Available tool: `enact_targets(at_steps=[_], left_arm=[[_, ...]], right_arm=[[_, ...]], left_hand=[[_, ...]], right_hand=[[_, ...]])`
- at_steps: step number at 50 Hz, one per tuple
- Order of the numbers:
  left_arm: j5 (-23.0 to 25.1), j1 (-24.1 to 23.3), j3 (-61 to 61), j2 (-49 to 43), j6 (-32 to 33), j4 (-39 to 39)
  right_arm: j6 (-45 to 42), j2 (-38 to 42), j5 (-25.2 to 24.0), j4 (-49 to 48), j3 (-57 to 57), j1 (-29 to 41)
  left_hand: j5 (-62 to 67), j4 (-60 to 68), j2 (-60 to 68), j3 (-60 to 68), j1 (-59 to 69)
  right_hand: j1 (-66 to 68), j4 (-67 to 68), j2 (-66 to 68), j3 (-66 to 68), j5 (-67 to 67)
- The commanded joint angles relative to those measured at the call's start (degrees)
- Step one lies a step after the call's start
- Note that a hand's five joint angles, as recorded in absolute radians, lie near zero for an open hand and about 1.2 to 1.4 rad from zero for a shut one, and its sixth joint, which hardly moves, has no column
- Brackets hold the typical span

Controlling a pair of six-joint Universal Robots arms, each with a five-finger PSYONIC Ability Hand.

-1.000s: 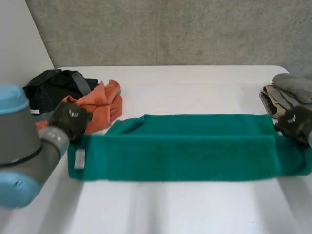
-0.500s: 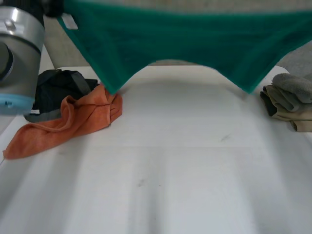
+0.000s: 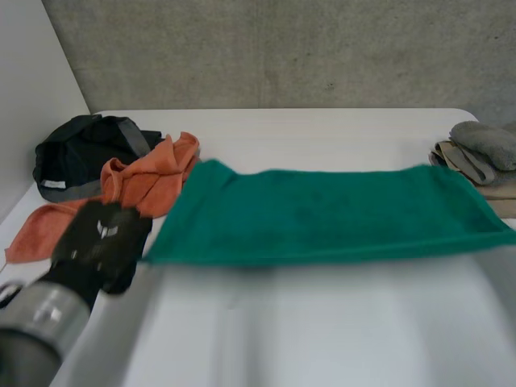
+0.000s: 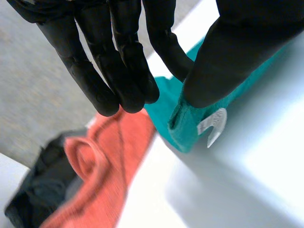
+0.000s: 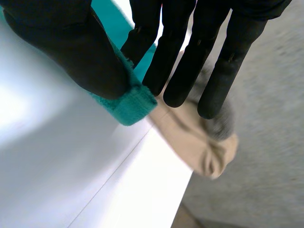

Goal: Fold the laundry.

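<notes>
- Two near corners are the sensible holds, I judge. In the head view the green towel (image 3: pixel 322 214) is held stretched broadside above the middle of the tabletop (image 3: pixel 322 330), one long flat band, thick-piled and plain. The left hand (image 3: pixel 101 242) sits at its near left corner. An orange cloth (image 3: pixel 149 181) and a black garment (image 3: pixel 76 153) lie heaped by its far left corner, and a folded grey and beige stack (image 3: pixel 480 153) rests near its right end.
- Left wrist view: the left hand (image 4: pixel 228 57) pinches that corner of the green towel (image 4: pixel 183 121) between thumb and one finger, right by a white label (image 4: pixel 212 124). The other fingers hang straight and idle above the orange cloth (image 4: pixel 109 161).
- Right wrist view: the right hand (image 5: pixel 61 47) nips the opposite near corner of the green towel (image 5: pixel 133 107) between thumb and a finger, the rest straight — a beige cloth (image 5: pixel 190 137) lies just beyond.
- Handling, as a guess: soft, limp and light, not fragile, with a pile that grips well — it will likely sag in the middle unless kept taut between both corners.
</notes>
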Motion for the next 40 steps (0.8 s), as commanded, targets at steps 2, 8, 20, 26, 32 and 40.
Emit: enact_targets(at_steps=[2, 8, 20, 26, 32, 40], left_arm=[[0.2, 0.3, -2.0, 9.8, 1.5, -19.2], [1.2, 1.4, 2.3, -0.4, 1.4, -13.0], [-4.4, -1.8, 27.7, -29.1, 1.8, 0.2], [-6.0, -2.4, 43.8, -42.5, 3.8, 2.4], [-6.6, -2.6, 55.0, -52.2, 5.9, 3.2], [-6.1, -3.1, 65.6, -60.8, 7.1, 4.8]], right_arm=[[-15.1, -0.6, -7.2, 15.2, -0.7, -6.2], [-10.6, 7.3, -4.8, 9.6, -3.9, 0.3], [1.6, 23.3, 4.6, -14.6, -14.6, 13.4], [4.7, 31.4, 10.1, -22.7, -21.6, 18.8], [5.5, 37.1, 13.8, -28.8, -26.9, 21.4], [5.5, 42.7, 17.2, -34.7, -32.7, 23.7]], left_hand=[[12.3, 11.5, 11.3, 11.3, 13.4], [12.3, 11.5, 11.3, 11.3, 13.4], [12.3, 11.5, 11.3, 11.3, 13.4], [12.3, 11.5, 11.3, 11.3, 13.4], [12.3, 11.5, 11.3, 11.3, 13.4], [12.3, 11.5, 11.3, 11.3, 13.4]], right_hand=[[14.7, 11.4, 12.4, 11.9, 11.4], [14.7, 11.4, 12.4, 11.9, 11.4], [14.7, 11.4, 12.4, 11.9, 11.4], [14.7, 11.4, 12.4, 11.9, 11.4], [14.7, 11.4, 12.4, 11.9, 11.4], [14.7, 11.4, 12.4, 11.9, 11.4]])
